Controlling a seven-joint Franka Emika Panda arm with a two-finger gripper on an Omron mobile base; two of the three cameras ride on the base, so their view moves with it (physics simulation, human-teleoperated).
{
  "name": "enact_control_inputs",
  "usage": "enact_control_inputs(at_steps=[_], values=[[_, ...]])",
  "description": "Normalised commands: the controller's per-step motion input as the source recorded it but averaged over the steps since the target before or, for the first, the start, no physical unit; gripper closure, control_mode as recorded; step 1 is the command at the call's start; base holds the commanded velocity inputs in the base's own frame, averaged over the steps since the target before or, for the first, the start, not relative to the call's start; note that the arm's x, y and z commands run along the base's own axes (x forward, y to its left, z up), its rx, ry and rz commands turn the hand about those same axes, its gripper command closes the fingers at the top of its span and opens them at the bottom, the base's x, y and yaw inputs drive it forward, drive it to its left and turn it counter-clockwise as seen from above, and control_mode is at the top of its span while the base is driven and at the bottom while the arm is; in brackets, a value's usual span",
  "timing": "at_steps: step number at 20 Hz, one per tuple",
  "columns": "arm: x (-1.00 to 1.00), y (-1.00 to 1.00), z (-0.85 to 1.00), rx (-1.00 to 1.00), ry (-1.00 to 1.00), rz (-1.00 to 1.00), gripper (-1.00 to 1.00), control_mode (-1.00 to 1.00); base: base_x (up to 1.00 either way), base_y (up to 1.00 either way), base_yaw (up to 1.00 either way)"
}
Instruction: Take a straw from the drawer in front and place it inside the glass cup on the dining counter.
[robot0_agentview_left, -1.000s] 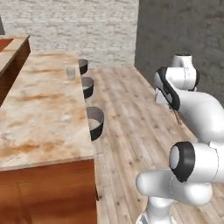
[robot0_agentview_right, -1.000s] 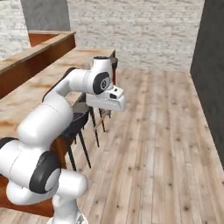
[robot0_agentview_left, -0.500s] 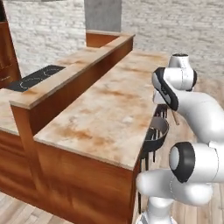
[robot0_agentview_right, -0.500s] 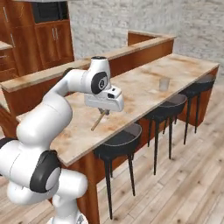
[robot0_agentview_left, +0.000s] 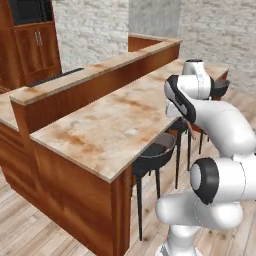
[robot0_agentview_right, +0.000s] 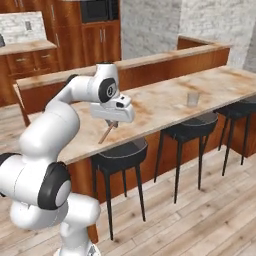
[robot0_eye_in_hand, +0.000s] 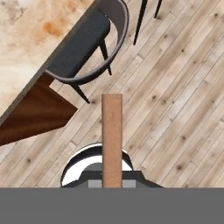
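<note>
beside the dining counter (robot0_agentview_right: 165, 102), the gripper (robot0_agentview_right: 111, 123) pinched the straw (robot0_agentview_right: 106, 134); the glass cup (robot0_agentview_right: 192, 99) at three o'clock awaited it.

My arm (robot0_agentview_right: 55, 120) is all glossy white, fat rounded segments with dark black rings at the joints. The hand (robot0_agentview_right: 112, 111) is a boxy white block. No cables or markings I can spot.

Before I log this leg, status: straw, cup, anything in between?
Gripper shut on straw, held above floor. Cup upright on counter, empty, farther along. No obstacle seen on the counter between.
</note>
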Motion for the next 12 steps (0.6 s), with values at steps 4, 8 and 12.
enact_control_inputs(at_steps=[4, 8, 12], values=[[0.0, 0.0, 0.0, 0.0, 0.0, 0.0, 1.0, 1.0, -0.29, -1.0, 0.3], [0.0, 0.0, 0.0, 0.0, 0.0, 0.0, 1.0, 1.0, 0.04, -1.0, 0.35], [0.0, 0.0, 0.0, 0.0, 0.0, 0.0, 1.0, 1.0, 0.18, -1.0, 0.32]])
